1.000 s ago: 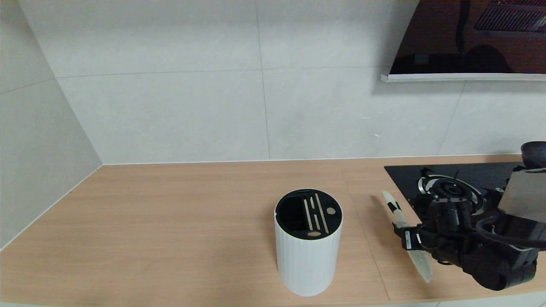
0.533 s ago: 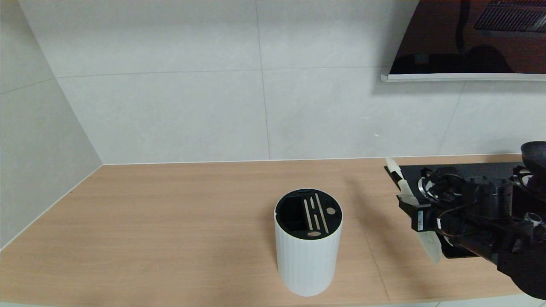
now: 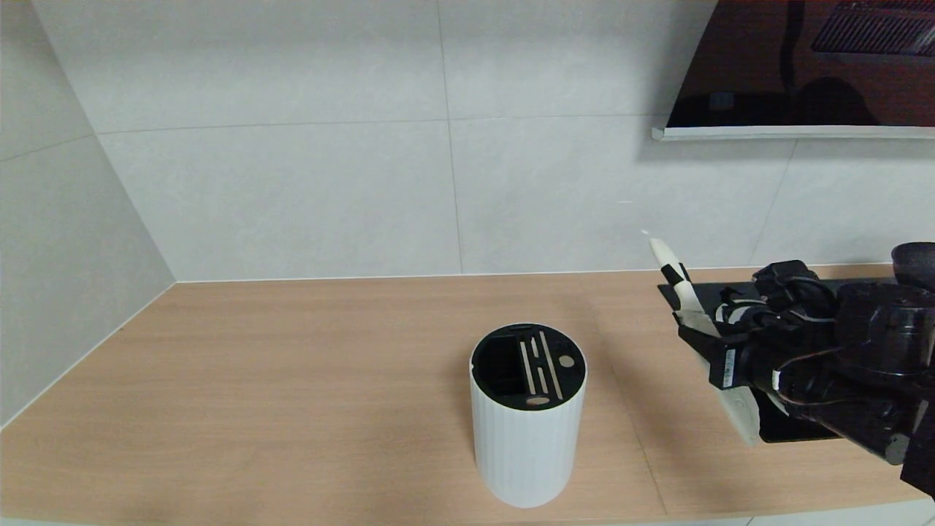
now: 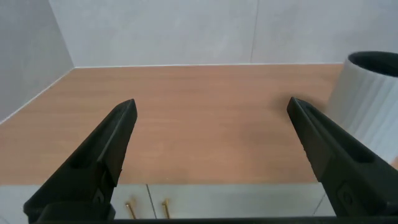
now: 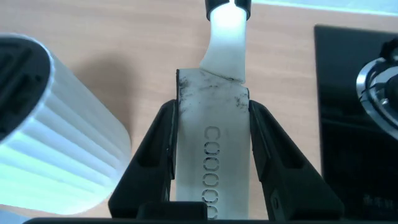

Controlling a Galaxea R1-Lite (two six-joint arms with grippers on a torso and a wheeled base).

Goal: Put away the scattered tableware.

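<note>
The knife (image 3: 741,418) has risen off the table (image 3: 292,365), clamped between the right fingers (image 5: 155,158), ready for the slotted holder (image 3: 526,438) beside them; the left fingers (image 4: 106,155) gape, empty.

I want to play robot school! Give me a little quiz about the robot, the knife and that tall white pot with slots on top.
1. True or false: the right gripper is shut on the white knife.
2. Pick one: the white holder stands A) in a sink, B) on the wooden counter, C) on the floor.
3. Fill the gap: the left gripper has its fingers ____ with nothing between them.

Key: 1 true; 2 B; 3 open.
</note>
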